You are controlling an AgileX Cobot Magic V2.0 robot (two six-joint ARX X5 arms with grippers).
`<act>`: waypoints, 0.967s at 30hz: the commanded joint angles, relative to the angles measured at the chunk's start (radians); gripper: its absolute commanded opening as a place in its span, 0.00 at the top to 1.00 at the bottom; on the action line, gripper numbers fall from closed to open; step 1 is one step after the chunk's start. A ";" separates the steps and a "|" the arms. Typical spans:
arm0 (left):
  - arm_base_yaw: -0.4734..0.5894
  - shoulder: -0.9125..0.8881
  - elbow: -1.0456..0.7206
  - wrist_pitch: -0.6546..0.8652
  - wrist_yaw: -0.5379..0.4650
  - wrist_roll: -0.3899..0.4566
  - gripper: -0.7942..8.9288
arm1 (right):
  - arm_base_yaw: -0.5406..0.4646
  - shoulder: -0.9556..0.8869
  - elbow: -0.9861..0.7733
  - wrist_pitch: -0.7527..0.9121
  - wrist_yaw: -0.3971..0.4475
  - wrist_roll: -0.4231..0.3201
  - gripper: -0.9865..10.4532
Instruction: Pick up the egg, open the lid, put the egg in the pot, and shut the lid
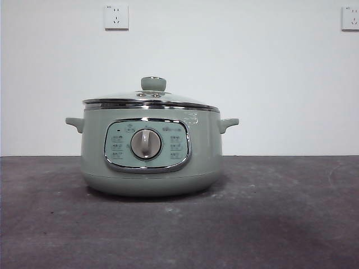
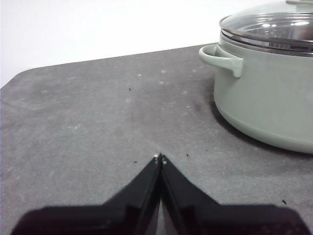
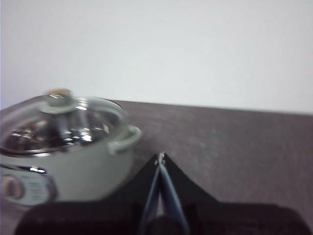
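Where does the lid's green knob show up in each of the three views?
Front view: knob centred on top of the lid, upper middle.
Left wrist view: only a sliver at the top right edge.
Right wrist view: knob at left, blurred.
Shared landmark: the pot and its side handles.

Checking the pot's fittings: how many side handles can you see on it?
2. In the front view, one handle sticks out from the pot on the picture's left, the other handle on its right, both just below the lid rim.
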 commanded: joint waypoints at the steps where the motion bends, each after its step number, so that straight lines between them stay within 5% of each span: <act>1: 0.003 -0.003 -0.015 0.003 -0.001 -0.007 0.92 | 0.000 -0.043 -0.095 0.052 0.042 0.059 0.91; 13: 0.003 -0.003 -0.015 0.003 -0.001 -0.007 0.92 | 0.000 -0.127 -0.266 0.056 0.061 0.082 0.91; 29: 0.003 -0.003 -0.015 0.003 -0.001 -0.007 0.92 | 0.000 -0.126 -0.267 -0.018 0.058 0.084 0.91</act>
